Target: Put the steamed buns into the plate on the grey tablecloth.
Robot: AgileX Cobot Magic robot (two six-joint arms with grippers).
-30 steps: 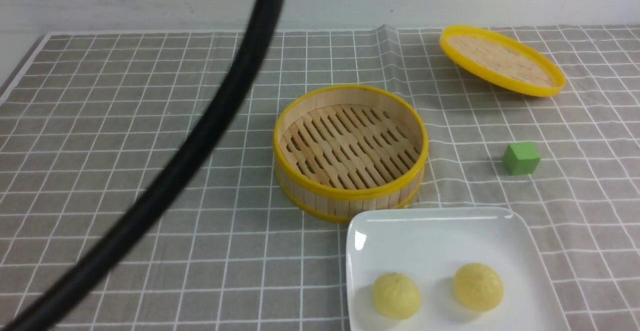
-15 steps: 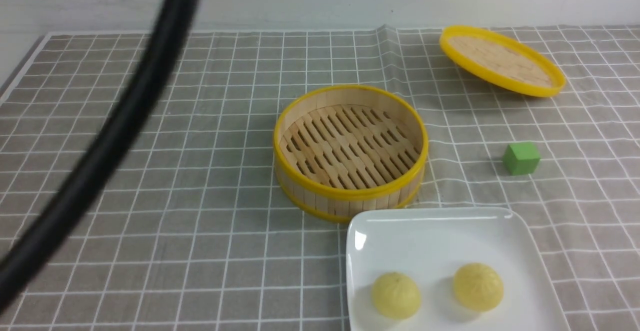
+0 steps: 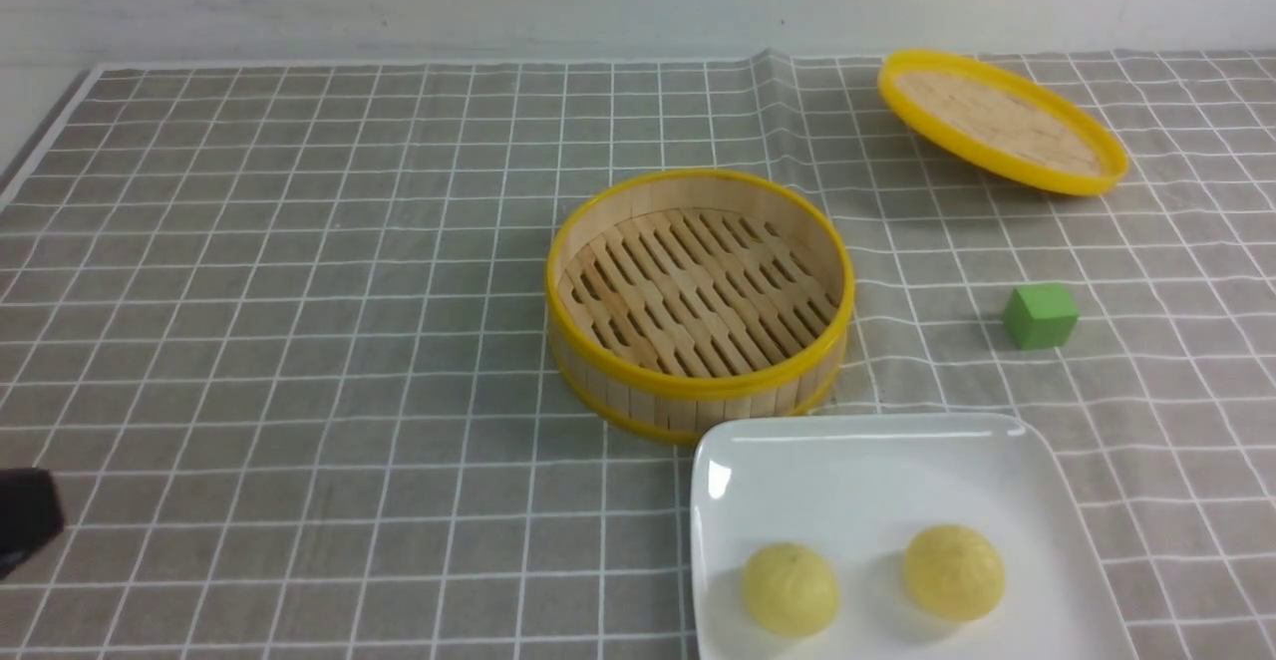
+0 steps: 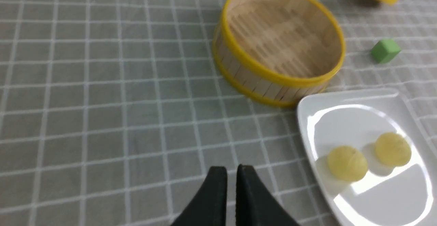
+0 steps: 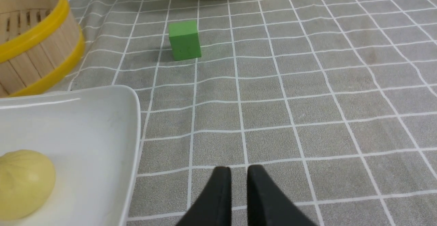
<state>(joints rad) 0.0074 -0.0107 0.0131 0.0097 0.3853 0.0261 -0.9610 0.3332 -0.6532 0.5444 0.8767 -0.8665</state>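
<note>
Two pale yellow steamed buns (image 3: 790, 588) (image 3: 952, 572) lie side by side in the white square plate (image 3: 867, 476), which rests on the grey tablecloth (image 3: 299, 341) at the near right. My left gripper (image 4: 231, 167) hovers over bare cloth to the left of the plate, its black fingers almost together with only a thin slit and nothing between them. My right gripper (image 5: 239, 167) hangs over cloth to the right of the plate, its fingers just as close and empty. One bun (image 5: 24, 178) shows in the right wrist view.
An empty bamboo steamer basket (image 3: 688, 406) stands just behind the plate. Its round lid (image 3: 1002, 122) lies tilted at the far right. A small green cube (image 3: 1040, 315) sits right of the basket. A dark part of the left arm (image 3: 25, 520) shows at the near left edge.
The black cable that crossed the front view has swept left and out of sight; only a dark piece remains at the near left edge. Buns, plate and basket have not moved.
</note>
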